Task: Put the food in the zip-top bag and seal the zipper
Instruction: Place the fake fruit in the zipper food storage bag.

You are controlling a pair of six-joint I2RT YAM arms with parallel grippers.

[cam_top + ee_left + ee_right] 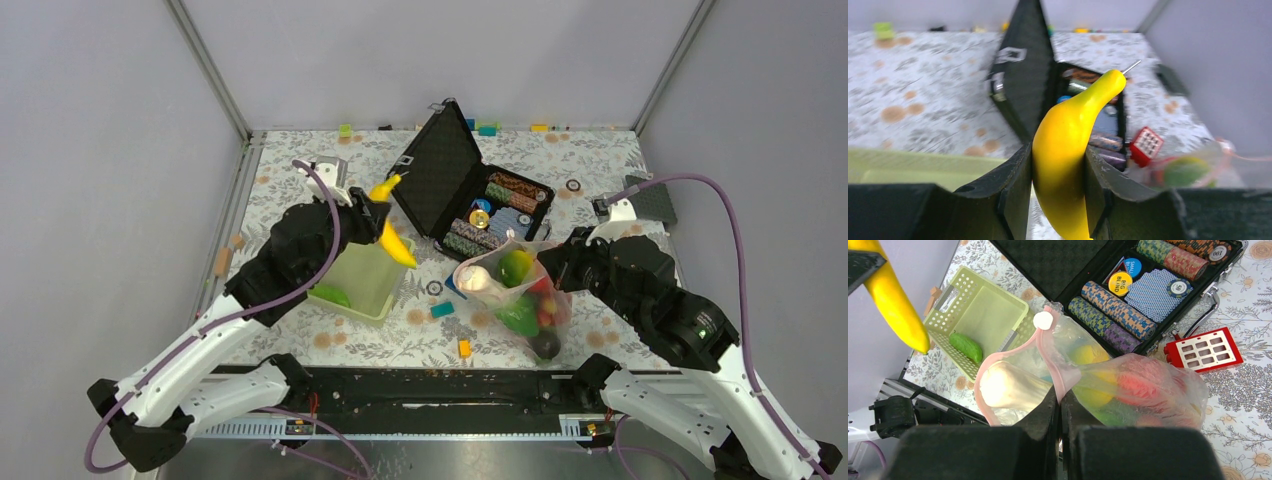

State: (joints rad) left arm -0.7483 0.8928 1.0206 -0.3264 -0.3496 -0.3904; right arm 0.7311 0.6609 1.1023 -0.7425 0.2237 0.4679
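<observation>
My left gripper (372,215) is shut on a yellow banana (392,240) and holds it in the air over the right end of the light green basket (358,280). In the left wrist view the banana (1068,145) stands upright between the fingers. My right gripper (553,266) is shut on the pale pink zipper strip (1060,375) of the clear zip-top bag (515,290). The bag's mouth (998,385) gapes open to the left. Inside it lie a pale piece, green, red, yellow and dark round toy foods. A green vegetable (966,346) lies in the basket.
An open black case (470,190) with striped poker chips stands behind the bag. A red grid block (1204,350) lies beside it. Small coloured blocks (441,310) lie near the front and along the back wall.
</observation>
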